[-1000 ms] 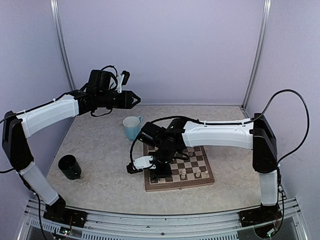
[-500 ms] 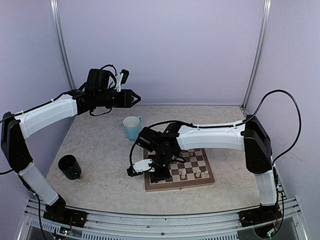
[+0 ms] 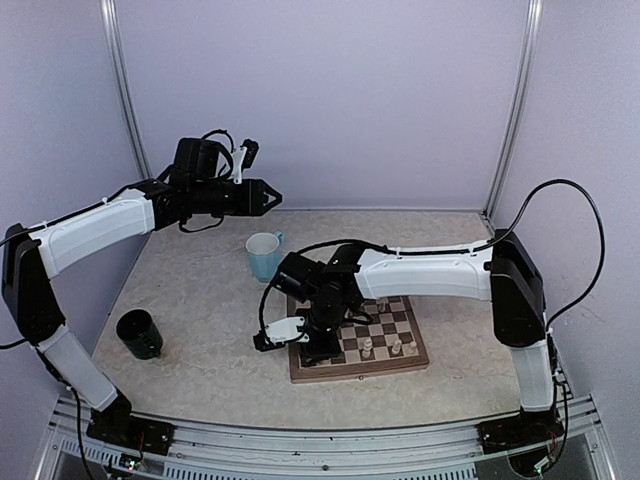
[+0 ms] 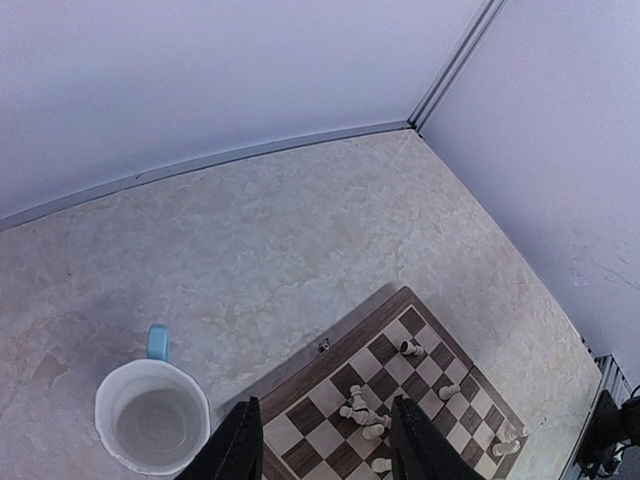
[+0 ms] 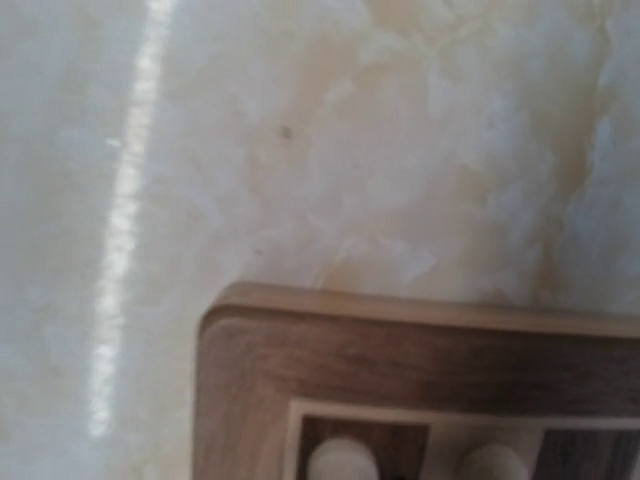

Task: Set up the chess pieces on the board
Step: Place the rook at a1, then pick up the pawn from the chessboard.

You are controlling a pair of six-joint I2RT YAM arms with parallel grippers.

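Observation:
The board (image 3: 362,371) lies at centre right of the table. A few chess pieces (image 3: 367,348) stand on its near side and one (image 3: 383,307) farther back. My right gripper (image 3: 318,350) points down at the board's near left corner; its fingers do not show in the right wrist view, which shows the board corner (image 5: 400,370) and two cream piece tops (image 5: 340,462). My left gripper (image 3: 270,198) hangs high above the table's back left. It is open and empty (image 4: 325,445), looking down on the board (image 4: 300,382) and several pieces, some lying down (image 4: 360,408).
A light blue mug (image 3: 263,255) stands just behind the board's left corner and also shows in the left wrist view (image 4: 152,420). A black cup (image 3: 139,334) stands at the near left. Walls and metal posts enclose the table.
My right arm has shifted slightly left, with its gripper still low over the board's near left corner. The left arm has not moved.

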